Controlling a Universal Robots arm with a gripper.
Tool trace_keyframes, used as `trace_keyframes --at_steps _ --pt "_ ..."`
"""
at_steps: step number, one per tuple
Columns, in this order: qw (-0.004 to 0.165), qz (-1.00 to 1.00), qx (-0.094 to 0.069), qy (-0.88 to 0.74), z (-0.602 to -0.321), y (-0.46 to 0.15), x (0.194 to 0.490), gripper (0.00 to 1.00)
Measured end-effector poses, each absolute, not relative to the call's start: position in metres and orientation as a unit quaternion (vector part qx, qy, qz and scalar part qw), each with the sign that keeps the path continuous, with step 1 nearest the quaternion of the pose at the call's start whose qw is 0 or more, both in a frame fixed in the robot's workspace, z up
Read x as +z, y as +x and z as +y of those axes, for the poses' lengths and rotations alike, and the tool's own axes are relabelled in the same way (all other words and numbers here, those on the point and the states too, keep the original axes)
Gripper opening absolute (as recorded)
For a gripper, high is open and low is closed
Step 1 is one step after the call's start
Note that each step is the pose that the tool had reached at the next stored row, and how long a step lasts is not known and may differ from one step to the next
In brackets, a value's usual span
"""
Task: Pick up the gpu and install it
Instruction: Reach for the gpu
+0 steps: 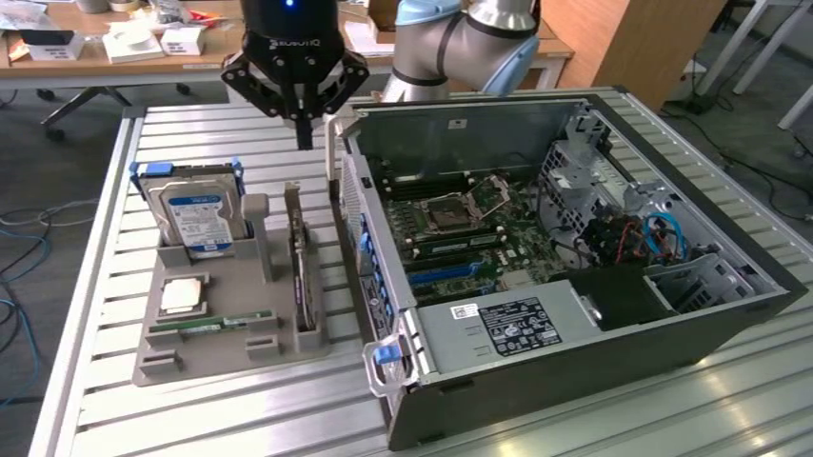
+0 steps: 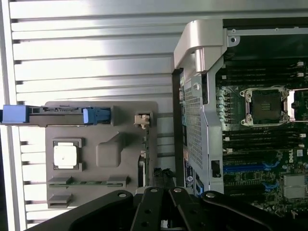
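Gripper (image 1: 305,141) recorded pressed together at upper left of frame, nothing held, positioned above gpu (image 1: 300,262) stood edgewise in grey holder (image 1: 216,343)

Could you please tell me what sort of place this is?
Most likely a robotics lab or workshop: a grey-and-blue robot arm stands at a slatted aluminium table bearing an opened black desktop computer case, with a cluttered wooden desk behind.
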State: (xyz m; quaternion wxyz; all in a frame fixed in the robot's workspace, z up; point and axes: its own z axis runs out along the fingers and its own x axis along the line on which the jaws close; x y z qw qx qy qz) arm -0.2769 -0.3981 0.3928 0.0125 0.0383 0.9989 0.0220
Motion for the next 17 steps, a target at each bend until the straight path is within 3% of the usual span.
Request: trace_keyframes --at_steps 17 --pt "0.012 0.999 0.022 0.038 -0.398 -0.295 0.393 0.11"
